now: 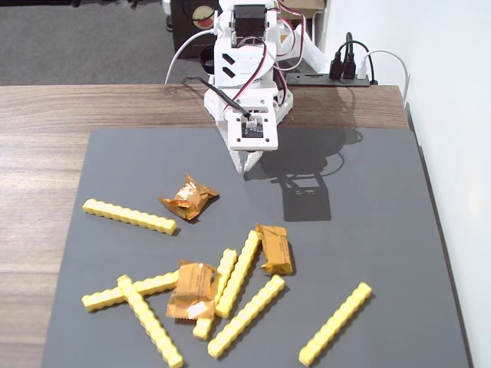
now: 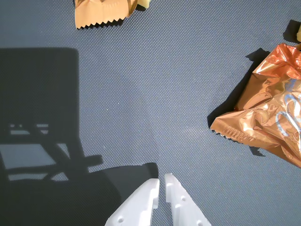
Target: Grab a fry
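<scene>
On the grey mat (image 1: 368,230) covering the tabletop (image 1: 38,153), the white claw (image 1: 250,162) hangs with fingers nearly pressed together, holding nothing. The nearest fry (image 1: 129,215) lies well apart at its 6 o'clock in the fixed view, beside a foil snack packet (image 1: 188,198).

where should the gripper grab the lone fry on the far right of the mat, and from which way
Grip the right-hand fry near its middle, coming straight down from above. It lies flat and diagonal on the grey mat, clear of the other fries and packets, so both long sides are free. Turn the gripper so the jaws close across its narrow width, not along its length. They look nearly shut now, so open first.
</scene>
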You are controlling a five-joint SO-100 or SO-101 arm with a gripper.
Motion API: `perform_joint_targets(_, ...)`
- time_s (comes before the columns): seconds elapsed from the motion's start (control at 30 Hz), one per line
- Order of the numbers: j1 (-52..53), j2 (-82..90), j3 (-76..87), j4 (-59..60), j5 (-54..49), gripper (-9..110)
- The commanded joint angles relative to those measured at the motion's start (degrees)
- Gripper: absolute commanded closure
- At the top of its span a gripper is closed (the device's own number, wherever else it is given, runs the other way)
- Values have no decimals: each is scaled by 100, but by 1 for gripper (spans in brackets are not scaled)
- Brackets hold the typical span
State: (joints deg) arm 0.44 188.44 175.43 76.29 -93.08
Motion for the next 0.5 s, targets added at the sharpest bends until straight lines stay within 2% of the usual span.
perform_joint_targets(0.0,-123,26,9,114,44,101)
perform_joint_targets(0.47,-158,26,9,114,44,101)
